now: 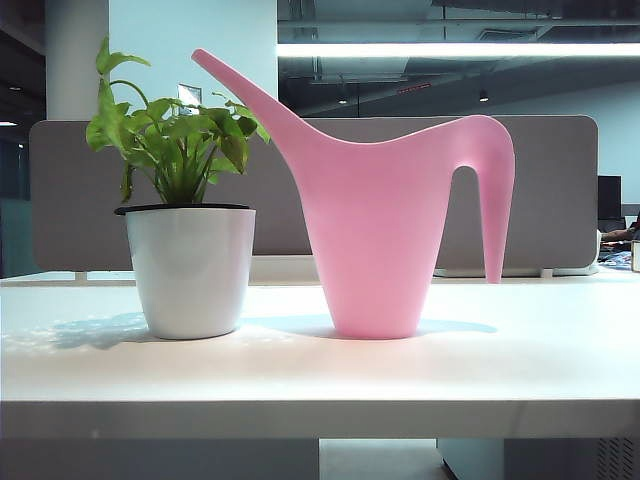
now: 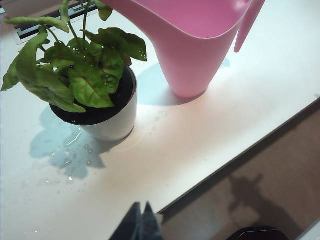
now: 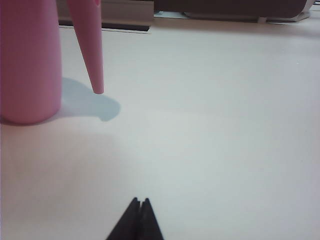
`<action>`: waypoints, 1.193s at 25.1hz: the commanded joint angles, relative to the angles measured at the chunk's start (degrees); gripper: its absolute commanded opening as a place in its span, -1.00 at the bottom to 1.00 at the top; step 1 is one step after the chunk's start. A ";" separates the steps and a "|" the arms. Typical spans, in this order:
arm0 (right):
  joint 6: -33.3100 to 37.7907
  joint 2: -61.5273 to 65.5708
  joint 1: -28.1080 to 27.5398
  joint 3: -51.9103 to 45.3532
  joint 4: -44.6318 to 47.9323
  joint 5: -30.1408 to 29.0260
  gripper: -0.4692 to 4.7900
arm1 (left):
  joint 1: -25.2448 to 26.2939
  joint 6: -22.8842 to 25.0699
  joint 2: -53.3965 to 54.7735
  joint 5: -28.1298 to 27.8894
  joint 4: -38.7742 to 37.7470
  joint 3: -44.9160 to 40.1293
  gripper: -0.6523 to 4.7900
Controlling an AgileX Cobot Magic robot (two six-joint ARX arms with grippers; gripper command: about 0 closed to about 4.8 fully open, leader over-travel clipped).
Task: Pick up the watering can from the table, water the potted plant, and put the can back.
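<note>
The pink watering can (image 1: pixel 375 230) stands upright on the white table (image 1: pixel 320 375), its spout reaching over the potted plant (image 1: pixel 190 255) to its left. Neither gripper shows in the exterior view. In the left wrist view my left gripper (image 2: pixel 142 206) is shut and empty above the table's front edge, well back from the potted plant (image 2: pixel 87 85) and the watering can (image 2: pixel 192 47). In the right wrist view my right gripper (image 3: pixel 140 201) is shut and empty over bare table, apart from the watering can (image 3: pixel 27 65) and its hanging handle end (image 3: pixel 90 45).
Water drops and a wet patch (image 2: pixel 70 155) lie on the table beside the pot. A grey partition (image 1: pixel 560 190) runs along the table's back edge. Floor (image 2: pixel 260 190) shows beyond the front edge, with a dark object (image 2: pixel 257 234) low down.
</note>
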 commanded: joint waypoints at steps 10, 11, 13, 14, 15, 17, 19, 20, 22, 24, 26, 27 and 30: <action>25.77 -0.02 -0.11 3.72 19.02 0.61 -0.83 | 0.02 -0.35 -0.11 0.28 0.37 0.15 -0.75; 24.39 0.13 -0.11 5.09 19.80 0.94 -0.83 | 0.00 -0.35 -0.11 0.28 0.37 0.15 -0.75; 13.99 0.66 -0.15 11.56 19.91 4.74 -0.83 | 0.02 -0.35 -0.11 0.28 0.37 0.15 -0.75; 8.57 1.25 -0.15 14.56 19.91 7.41 -0.83 | 0.02 -0.35 -0.11 0.28 0.37 0.15 -0.75; 3.34 2.14 -0.15 17.68 20.11 10.73 -0.83 | 0.02 -0.35 -0.11 0.28 0.37 0.13 -0.75; -5.88 6.05 -0.17 24.26 23.54 18.80 -0.83 | 0.02 -0.35 -0.11 0.28 0.37 0.13 -0.75; -10.67 12.09 -0.17 30.05 30.49 24.85 -0.83 | 0.02 -0.35 -0.11 0.28 0.37 0.13 -0.75; -10.82 14.88 -0.15 32.87 32.15 25.51 -0.83 | 0.02 -0.35 -0.11 0.28 0.37 0.13 -0.75; -10.82 21.16 -0.15 39.28 34.93 25.51 -0.83 | 0.02 -0.35 -0.13 0.28 0.37 0.15 -0.75; -10.80 33.81 -0.15 49.37 41.75 23.45 -0.83 | 0.02 -0.35 -0.11 0.28 0.37 0.13 -0.75; -10.82 40.02 -0.17 54.07 42.23 20.74 -0.82 | 0.02 -0.35 -0.13 0.28 0.37 0.15 -0.75; -10.82 42.62 -0.17 55.78 42.25 20.00 -0.82 | 0.02 -0.35 -0.11 0.28 0.37 0.13 -0.75; -10.80 50.51 -0.26 58.31 42.71 18.56 -0.82 | 0.02 -0.35 -0.11 0.31 0.39 0.13 -0.75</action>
